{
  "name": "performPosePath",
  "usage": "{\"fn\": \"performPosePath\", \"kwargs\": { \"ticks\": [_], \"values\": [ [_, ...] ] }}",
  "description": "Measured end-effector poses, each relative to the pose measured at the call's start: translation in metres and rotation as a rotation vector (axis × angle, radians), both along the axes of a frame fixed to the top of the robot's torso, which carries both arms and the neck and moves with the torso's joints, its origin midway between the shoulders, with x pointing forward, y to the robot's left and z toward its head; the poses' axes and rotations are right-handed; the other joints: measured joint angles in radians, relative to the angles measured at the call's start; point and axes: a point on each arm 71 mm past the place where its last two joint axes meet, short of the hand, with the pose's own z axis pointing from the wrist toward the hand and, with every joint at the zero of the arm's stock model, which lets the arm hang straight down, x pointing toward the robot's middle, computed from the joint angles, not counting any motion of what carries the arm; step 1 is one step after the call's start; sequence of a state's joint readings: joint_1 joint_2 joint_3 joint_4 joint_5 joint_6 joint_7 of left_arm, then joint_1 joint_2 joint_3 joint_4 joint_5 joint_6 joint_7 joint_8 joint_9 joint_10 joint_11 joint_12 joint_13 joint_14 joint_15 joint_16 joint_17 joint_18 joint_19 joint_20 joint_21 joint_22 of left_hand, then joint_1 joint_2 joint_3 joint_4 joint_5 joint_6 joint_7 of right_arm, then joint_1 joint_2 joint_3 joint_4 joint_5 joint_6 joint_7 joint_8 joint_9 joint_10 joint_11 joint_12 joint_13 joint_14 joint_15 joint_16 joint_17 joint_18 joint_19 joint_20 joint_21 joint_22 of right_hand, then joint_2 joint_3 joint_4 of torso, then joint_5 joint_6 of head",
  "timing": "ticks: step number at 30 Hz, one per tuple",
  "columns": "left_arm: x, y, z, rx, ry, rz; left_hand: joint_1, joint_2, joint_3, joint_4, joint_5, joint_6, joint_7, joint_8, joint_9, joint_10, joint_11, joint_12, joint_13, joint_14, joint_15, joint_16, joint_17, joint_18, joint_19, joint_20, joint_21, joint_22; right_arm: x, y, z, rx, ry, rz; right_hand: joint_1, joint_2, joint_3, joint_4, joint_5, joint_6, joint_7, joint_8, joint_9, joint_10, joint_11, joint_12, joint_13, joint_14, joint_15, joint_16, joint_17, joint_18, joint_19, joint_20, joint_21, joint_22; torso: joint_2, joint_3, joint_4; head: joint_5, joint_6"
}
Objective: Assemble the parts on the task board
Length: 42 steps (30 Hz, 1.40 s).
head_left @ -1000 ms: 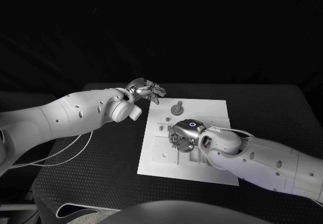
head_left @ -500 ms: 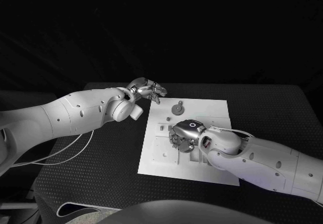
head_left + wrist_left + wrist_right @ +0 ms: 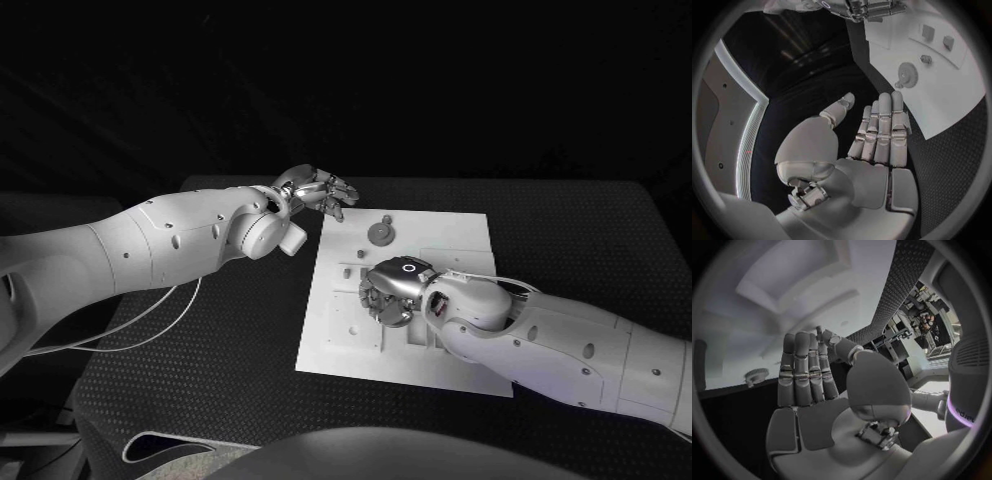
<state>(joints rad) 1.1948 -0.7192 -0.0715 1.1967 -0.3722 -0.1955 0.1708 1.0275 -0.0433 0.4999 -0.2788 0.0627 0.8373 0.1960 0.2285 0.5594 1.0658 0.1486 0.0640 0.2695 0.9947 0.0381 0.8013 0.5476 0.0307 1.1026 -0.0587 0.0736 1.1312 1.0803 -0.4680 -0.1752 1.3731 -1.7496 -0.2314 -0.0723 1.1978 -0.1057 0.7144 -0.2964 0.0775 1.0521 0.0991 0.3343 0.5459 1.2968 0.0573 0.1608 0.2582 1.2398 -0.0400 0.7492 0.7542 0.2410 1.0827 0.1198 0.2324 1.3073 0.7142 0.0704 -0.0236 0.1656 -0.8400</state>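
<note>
The white task board (image 3: 433,235) lies in the middle of the black table. My right hand (image 3: 391,290) hovers low over the board's middle, palm down; in the right wrist view its fingers (image 3: 803,371) are stretched out side by side with nothing in them. My left hand (image 3: 319,188) hangs beyond the board's far left corner, with straight fingers (image 3: 881,127) holding nothing. A round disc-shaped part (image 3: 379,235) sits on the far part of the board, between the two hands; it is the round part (image 3: 906,75) and also the round part (image 3: 754,375) in the wrist views. What lies under my right palm is hidden.
Small block-like parts (image 3: 927,59) stand on the board (image 3: 954,90) on the near side of the round one. Raised ridges and slots (image 3: 786,292) cross the board's surface. Bare black table (image 3: 577,240) surrounds the board on all sides.
My left hand has stayed where it was. My right hand has shifted a touch to the left over the board's middle.
</note>
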Motion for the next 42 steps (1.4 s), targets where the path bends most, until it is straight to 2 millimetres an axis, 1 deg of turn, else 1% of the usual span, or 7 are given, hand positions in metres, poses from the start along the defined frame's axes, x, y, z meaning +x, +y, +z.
{"fn": "performPosePath", "kwargs": {
  "ticks": [17, 21, 23, 29, 32, 34, 42],
  "values": [
    [0.000, 0.000, 0.000, 0.000, 0.000, 0.001, 0.000, 0.000, 0.000, 0.000, 0.000, -0.003, 0.003, 0.000, 0.000, -0.001, -0.001, 0.000, -0.001, 0.000, 0.000, 0.000, 0.002, 0.000, 0.000, 0.000, 0.000, 0.000, -0.003, 0.000, -0.003, -0.011, 0.011, 0.008, -0.006, 0.003, -0.001, -0.001, 0.000, 0.000, 0.000, -0.001, 0.002, -0.002, 0.002, 0.000, -0.003, -0.004, 0.000, 0.000, -0.001, 0.000, 0.000, 0.000, 0.000, 0.001, 0.000, -0.0001, -0.0002, 0.000, -0.005],
    [0.000, 0.000, 0.001, 0.001, 0.000, 0.001, 0.000, 0.000, 0.000, 0.000, 0.000, -0.004, 0.004, 0.000, 0.000, -0.001, -0.001, 0.000, -0.001, 0.000, 0.000, 0.000, 0.002, 0.000, 0.000, 0.000, 0.000, 0.000, -0.003, 0.000, -0.003, -0.011, 0.013, 0.007, -0.009, 0.006, -0.001, -0.001, 0.000, -0.013, 0.009, -0.001, 0.002, -0.009, 0.008, -0.006, -0.003, -0.004, 0.000, 0.000, -0.004, 0.000, -0.005, 0.005, 0.000, 0.001, 0.000, -0.0001, -0.0007, 0.000, -0.005],
    [0.000, 0.001, 0.001, 0.001, 0.000, 0.001, 0.000, 0.000, 0.000, 0.000, 0.000, -0.003, 0.003, 0.000, 0.000, -0.001, -0.001, 0.000, -0.001, 0.000, 0.000, 0.000, 0.002, 0.000, 0.000, 0.000, 0.000, 0.000, -0.002, 0.000, -0.003, -0.010, 0.016, 0.006, -0.012, 0.005, -0.005, 0.003, 0.000, -0.038, 0.019, -0.018, 0.000, -0.041, 0.018, -0.025, -0.007, -0.013, 0.009, 0.000, -0.004, 0.000, -0.009, 0.008, -0.005, 0.001, 0.000, 0.0000, -0.0007, 0.000, -0.005],
    [0.000, 0.002, 0.001, 0.002, 0.000, 0.003, 0.000, 0.000, 0.000, 0.000, 0.000, -0.003, 0.003, 0.000, 0.000, 0.000, -0.001, 0.000, -0.001, 0.000, 0.000, 0.000, 0.002, 0.000, -0.001, 0.001, 0.000, 0.000, -0.002, -0.004, -0.004, 0.000, 0.027, 0.002, -0.054, -0.038, -0.036, 0.010, 0.000, -0.150, 0.067, -0.083, -0.029, -0.112, 0.039, -0.070, -0.009, -0.044, 0.032, 0.000, -0.004, 0.000, -0.028, 0.012, -0.006, 0.001, 0.000, -0.0001, -0.0007, -0.001, -0.004],
    [0.000, 0.002, 0.001, 0.002, 0.000, 0.003, 0.000, 0.000, 0.000, 0.000, 0.000, -0.003, 0.003, 0.000, 0.000, 0.000, -0.001, 0.000, -0.002, 0.000, 0.000, 0.000, 0.003, 0.000, -0.002, 0.002, 0.000, -0.001, -0.003, -0.005, -0.004, 0.008, 0.032, 0.002, -0.058, -0.056, -0.058, 0.008, 0.000, -0.198, 0.058, -0.108, -0.043, -0.151, 0.061, -0.088, -0.032, -0.055, 0.043, 0.000, -0.002, 0.000, -0.035, 0.017, -0.006, 0.001, 0.000, 0.0002, -0.0010, -0.001, -0.004],
    [0.000, 0.002, 0.001, 0.002, 0.000, 0.004, 0.000, 0.000, -0.003, 0.003, 0.000, -0.003, 0.003, 0.000, 0.000, 0.001, -0.002, 0.000, -0.002, 0.000, 0.000, 0.000, 0.003, 0.000, -0.002, 0.002, 0.000, -0.001, -0.003, -0.006, -0.004, 0.012, 0.034, 0.001, -0.055, -0.058, -0.062, 0.010, 0.000, -0.208, 0.059, -0.108, -0.046, -0.161, 0.068, -0.092, -0.038, -0.059, 0.047, 0.000, -0.002, 0.000, -0.040, 0.014, -0.006, 0.001, 0.000, 0.0003, -0.0010, -0.002, -0.003],
    [0.000, 0.004, 0.001, 0.003, 0.000, 0.006, 0.000, 0.000, -0.003, 0.003, 0.000, -0.003, 0.003, 0.000, 0.000, -0.003, 0.001, 0.000, -0.002, 0.000, 0.000, 0.000, 0.004, 0.000, -0.002, 0.002, 0.000, -0.001, -0.004, -0.014, -0.004, 0.029, 0.033, -0.010, -0.055, -0.058, -0.070, 0.012, 0.000, -0.209, 0.057, -0.108, -0.048, -0.179, 0.075, -0.093, -0.041, -0.067, 0.055, 0.009, -0.002, 0.000, -0.045, 0.020, -0.003, 0.000, 0.000, 0.0005, -0.0010, -0.004, -0.002]
  ]
}}
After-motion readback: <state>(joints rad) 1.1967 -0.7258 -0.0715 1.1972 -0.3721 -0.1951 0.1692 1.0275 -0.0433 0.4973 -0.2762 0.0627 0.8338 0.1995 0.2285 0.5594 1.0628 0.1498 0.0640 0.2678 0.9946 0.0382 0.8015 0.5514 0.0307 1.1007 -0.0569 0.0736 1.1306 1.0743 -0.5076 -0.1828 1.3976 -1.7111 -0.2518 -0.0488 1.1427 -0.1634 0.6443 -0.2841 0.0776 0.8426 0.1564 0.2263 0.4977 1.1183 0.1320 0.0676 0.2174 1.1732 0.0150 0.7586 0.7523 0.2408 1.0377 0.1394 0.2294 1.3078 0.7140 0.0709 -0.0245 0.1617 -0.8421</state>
